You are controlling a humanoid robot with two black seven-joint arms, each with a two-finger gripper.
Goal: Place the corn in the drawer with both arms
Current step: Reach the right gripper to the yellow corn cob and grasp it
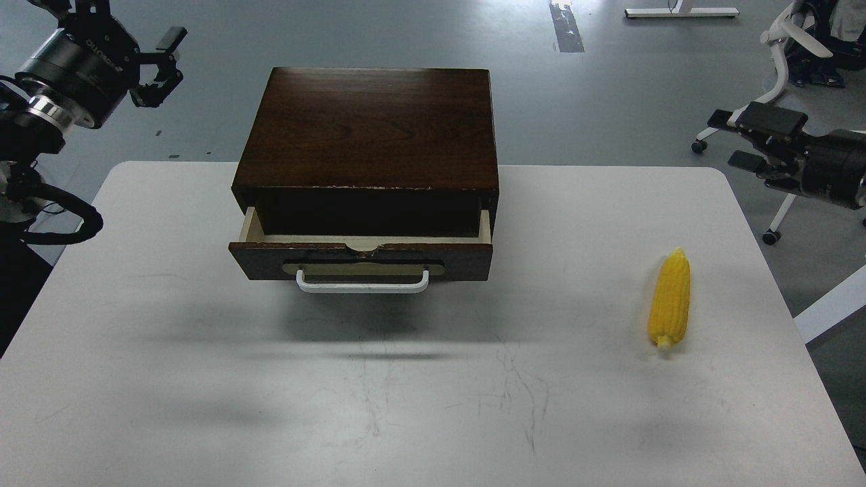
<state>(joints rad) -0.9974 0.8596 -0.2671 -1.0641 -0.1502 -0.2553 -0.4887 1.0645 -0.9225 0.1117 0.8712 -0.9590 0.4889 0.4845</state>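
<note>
Here, as seen from the head view:

Corn point(670, 299): lying flat on the white table point(169, 379) toward its right side, tapered tip pointing away, pale stub toward the near edge; well apart from the box and touched by neither gripper.

Drawer point(360, 260): part-way pulled out of the dark brown wooden box point(372, 128); pale inner sides visible at both ends; interior in deep shadow, contents not discernible.

Handle point(362, 281): white bar on a brass plate, centred on the drawer front, free of any contact.

Box: standing at the far middle of the table, top surface bare, front lip overhanging the open drawer.

Left gripper point(162, 64): raised at the upper left, beyond the table's far-left corner and off to the left of the box; fingers spread apart, holding nothing.

Right gripper point(744, 138): at the right edge, beyond the table's far-right corner, pointing leftward; two flat fingers parted with a clear gap between, holding nothing; well apart from the corn.

Table: white, scuffed with fine dark scratches near the middle front; shadow of the box cast forward beneath the drawer.

Background: grey floor; white legs of a wheeled chair point(778, 81) at the upper right.
</note>
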